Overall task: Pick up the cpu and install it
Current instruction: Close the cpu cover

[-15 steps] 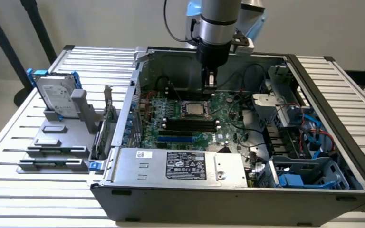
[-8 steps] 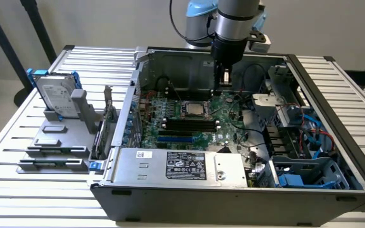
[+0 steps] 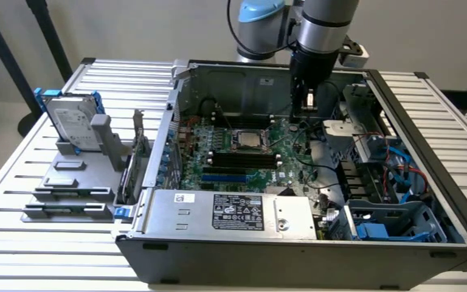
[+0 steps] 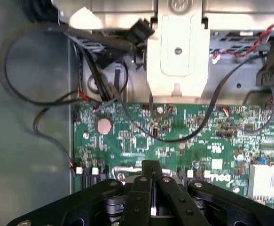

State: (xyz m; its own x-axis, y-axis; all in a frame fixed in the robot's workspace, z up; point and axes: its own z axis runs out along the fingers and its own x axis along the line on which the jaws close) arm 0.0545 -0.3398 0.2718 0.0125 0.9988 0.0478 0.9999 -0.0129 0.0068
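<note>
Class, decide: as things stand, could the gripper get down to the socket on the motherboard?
Probably yes: the case is open, nothing covers the socket, and the shut gripper hangs inside it, to the exterior view's right of the socket.

1. Here's my arm (image 3: 328,18): a smooth silver-grey tube, round in section, with a soft sheen.
2. Next to it, a joint wearing a light blue cap (image 3: 259,11), rounded and glossy.
3. A thin black cable (image 3: 231,24) curves down beside that joint.
4. Under the silver tube my wrist (image 3: 308,61) goes black, a narrower cylinder.
5. A pale grey box (image 3: 352,53) juts out at the wrist's side.
6. Over to the wrist view, and there's my tool (image 4: 151,170): matt black throughout, two slim fingers (image 4: 139,200) flanked by broad, angled link bars.
7. Small silver screws (image 4: 194,185) mark the pivots on those bars.
</note>
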